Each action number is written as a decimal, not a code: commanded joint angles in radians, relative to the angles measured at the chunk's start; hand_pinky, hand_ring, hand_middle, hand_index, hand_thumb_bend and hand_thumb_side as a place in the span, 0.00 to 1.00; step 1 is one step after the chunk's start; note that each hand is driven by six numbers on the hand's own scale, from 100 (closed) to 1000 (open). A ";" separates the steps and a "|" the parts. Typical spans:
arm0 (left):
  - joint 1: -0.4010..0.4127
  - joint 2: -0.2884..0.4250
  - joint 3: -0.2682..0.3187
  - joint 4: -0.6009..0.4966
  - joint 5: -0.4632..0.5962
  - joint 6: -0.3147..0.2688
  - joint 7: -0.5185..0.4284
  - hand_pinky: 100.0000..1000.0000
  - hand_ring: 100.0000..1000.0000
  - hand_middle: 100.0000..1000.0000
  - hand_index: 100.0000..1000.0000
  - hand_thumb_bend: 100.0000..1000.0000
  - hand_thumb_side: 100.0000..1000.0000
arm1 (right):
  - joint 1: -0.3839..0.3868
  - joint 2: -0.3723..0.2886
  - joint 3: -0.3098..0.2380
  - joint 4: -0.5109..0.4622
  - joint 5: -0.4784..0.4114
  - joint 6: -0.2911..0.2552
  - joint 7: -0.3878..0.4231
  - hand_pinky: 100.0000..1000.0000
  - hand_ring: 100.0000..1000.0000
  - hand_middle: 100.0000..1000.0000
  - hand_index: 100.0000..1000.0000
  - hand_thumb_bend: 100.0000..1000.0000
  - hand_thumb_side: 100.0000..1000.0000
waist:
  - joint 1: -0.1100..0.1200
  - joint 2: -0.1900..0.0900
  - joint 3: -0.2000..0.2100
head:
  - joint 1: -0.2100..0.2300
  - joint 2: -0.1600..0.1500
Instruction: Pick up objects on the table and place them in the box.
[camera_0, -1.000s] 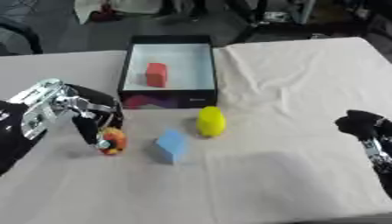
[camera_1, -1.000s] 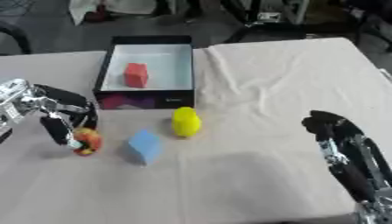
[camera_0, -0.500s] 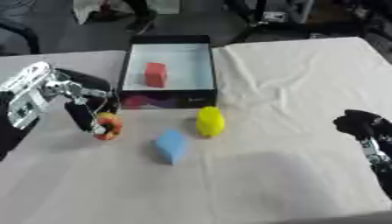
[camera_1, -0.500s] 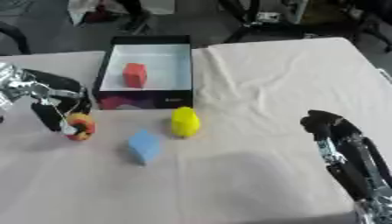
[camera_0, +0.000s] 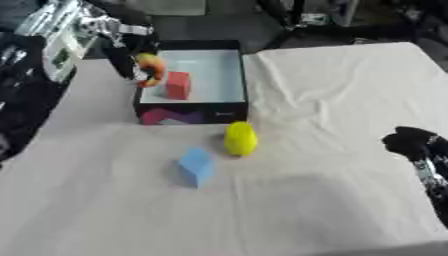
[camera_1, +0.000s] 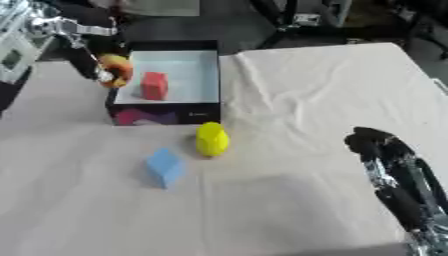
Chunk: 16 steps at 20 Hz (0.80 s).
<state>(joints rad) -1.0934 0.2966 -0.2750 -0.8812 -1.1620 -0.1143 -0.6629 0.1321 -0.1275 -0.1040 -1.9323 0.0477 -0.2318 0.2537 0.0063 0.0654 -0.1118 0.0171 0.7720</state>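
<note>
hanging at the left wall of the box, a small orange and yellow object stands with its long axis roughly upright, its shape too blurred to name; the left hand has its fingers curled round it from above. inside the black box, on its pale floor, stands a red block. on the cloth before the box lie a blue block and a yellow rounded object, upright. the right hand is held up at the right edge, fingers relaxed, holding nothing.
</note>
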 joint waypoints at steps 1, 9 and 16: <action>-0.034 -0.071 0.081 0.101 -0.157 0.038 0.165 0.56 0.45 0.51 0.62 0.07 0.17 | -0.010 -0.003 0.002 -0.009 -0.008 -0.002 0.006 0.78 0.74 0.63 0.77 0.00 0.60 | -0.016 -0.020 -0.005 | 0.013 -0.002; -0.024 -0.110 0.112 0.143 -0.251 0.116 0.518 0.76 0.79 0.86 0.90 0.34 0.71 | -0.016 -0.001 0.002 -0.007 -0.012 0.000 0.009 0.78 0.74 0.64 0.77 0.00 0.60 | -0.017 -0.016 -0.010 | 0.015 -0.002; -0.023 0.031 0.017 -0.046 0.023 -0.060 0.421 0.69 0.61 0.70 0.80 0.27 0.68 | -0.012 -0.004 -0.003 -0.008 -0.008 0.000 0.006 0.78 0.74 0.64 0.77 0.00 0.60 | -0.012 -0.019 0.000 | 0.001 -0.002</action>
<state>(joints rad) -1.0931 0.2716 -0.2382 -0.8708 -1.1993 -0.1311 -0.2098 0.1240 -0.1192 -0.1042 -1.9317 0.0437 -0.2319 0.2604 0.0044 0.0654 -0.1134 0.0228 0.7720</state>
